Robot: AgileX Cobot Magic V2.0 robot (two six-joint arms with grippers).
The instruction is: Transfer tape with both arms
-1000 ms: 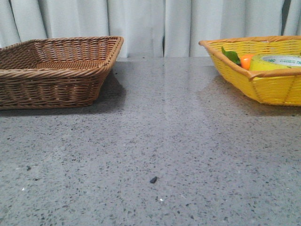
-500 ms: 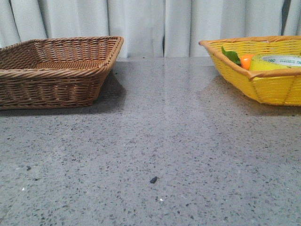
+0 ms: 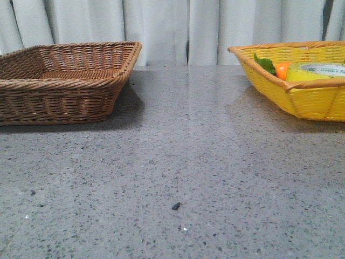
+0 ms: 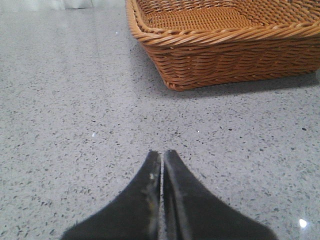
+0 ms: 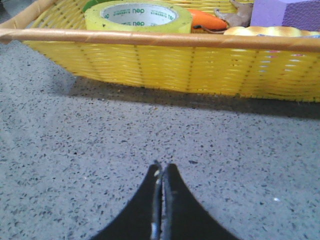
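The yellow tape roll with a white core and green lettering lies flat inside the yellow basket; it also shows in the front view at the far right. My right gripper is shut and empty over the grey table, short of the basket's near wall. My left gripper is shut and empty over the table, short of the brown wicker basket. Neither gripper shows in the front view.
The brown wicker basket stands at the back left, the yellow basket at the back right. An orange carrot with green leaves, a purple block and other items lie beside the tape. A small dark speck lies on the table.
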